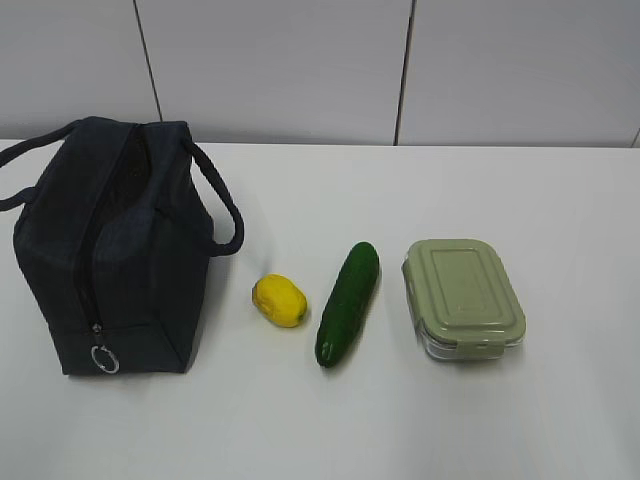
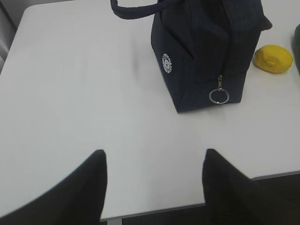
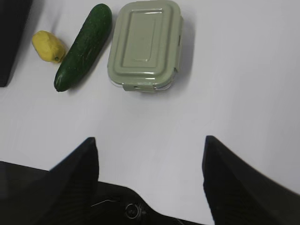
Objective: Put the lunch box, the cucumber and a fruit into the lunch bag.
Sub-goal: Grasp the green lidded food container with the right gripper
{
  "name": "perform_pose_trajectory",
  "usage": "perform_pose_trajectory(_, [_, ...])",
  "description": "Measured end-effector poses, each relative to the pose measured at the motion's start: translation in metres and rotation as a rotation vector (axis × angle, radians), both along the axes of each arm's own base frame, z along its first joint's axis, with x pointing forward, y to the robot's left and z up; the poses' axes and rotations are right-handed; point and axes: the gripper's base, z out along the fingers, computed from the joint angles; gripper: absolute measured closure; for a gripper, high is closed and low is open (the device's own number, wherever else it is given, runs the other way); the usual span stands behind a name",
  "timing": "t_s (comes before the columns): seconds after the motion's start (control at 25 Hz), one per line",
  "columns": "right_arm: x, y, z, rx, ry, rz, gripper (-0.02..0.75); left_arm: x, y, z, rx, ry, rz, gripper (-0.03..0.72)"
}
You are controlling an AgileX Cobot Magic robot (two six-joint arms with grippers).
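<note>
The navy lunch bag stands at the left of the white table, zipper ring pull low on its near end. It also shows in the left wrist view. To its right lie the yellow fruit, the dark green cucumber and the lunch box with its sage-green lid. The right wrist view shows the fruit, cucumber and lunch box. My left gripper is open and empty, short of the bag. My right gripper is open and empty, short of the lunch box.
The table's near edge runs just under my left fingertips. A grey panelled wall stands behind the table. Neither arm shows in the exterior view.
</note>
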Motion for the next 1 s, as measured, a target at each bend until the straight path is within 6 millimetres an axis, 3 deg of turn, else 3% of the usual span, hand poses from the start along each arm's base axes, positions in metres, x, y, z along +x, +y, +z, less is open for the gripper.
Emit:
perform_pose_trajectory(0.52, [0.070, 0.019, 0.011, 0.222, 0.078, 0.120, 0.223, 0.000, 0.000, 0.000, 0.000, 0.000, 0.000, 0.241])
perform_pose_trajectory(1.0, [0.142, 0.032, -0.003, 0.383, 0.215, 0.303, 0.223, 0.000, 0.000, 0.000, 0.000, 0.000, 0.000, 0.241])
